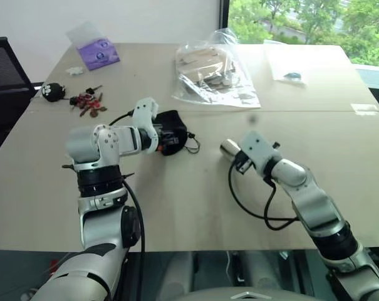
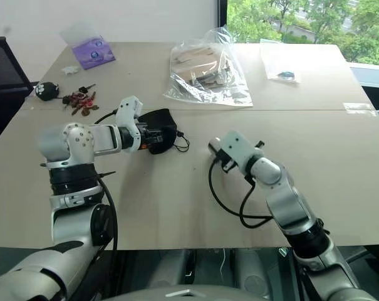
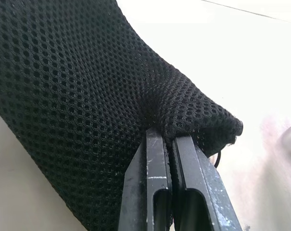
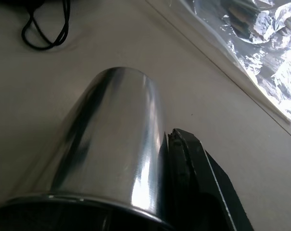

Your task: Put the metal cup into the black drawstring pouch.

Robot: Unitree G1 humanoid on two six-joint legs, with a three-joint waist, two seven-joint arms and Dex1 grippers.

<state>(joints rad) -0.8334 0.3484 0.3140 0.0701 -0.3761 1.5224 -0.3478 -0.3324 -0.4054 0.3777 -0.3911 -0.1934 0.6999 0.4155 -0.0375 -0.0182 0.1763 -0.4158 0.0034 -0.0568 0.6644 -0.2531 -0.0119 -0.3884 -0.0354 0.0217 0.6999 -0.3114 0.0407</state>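
The likeliest failure is a miss at the mouth: the left gripper has its jaws pressed together on a single fold of the pouch, so the opening may hang flat or closed rather than gaping, and a cup about as wide as that mouth could catch on the rim and push the soft mesh away instead of sliding in. The cord dangling at the pouch's end could also snag. A slip is the other worry; the right gripper has the cup between its jaws, one black finger lying along the polished wall, and smooth steel offers little grip if it meets resistance. The cup is a plain, straight-sided silver tumbler, mirror bright, lying roughly level in that gripper just above the table, apart from the pouch and to its right. The pouch is matte black honeycomb mesh, bunched and lifted at the pinched edge
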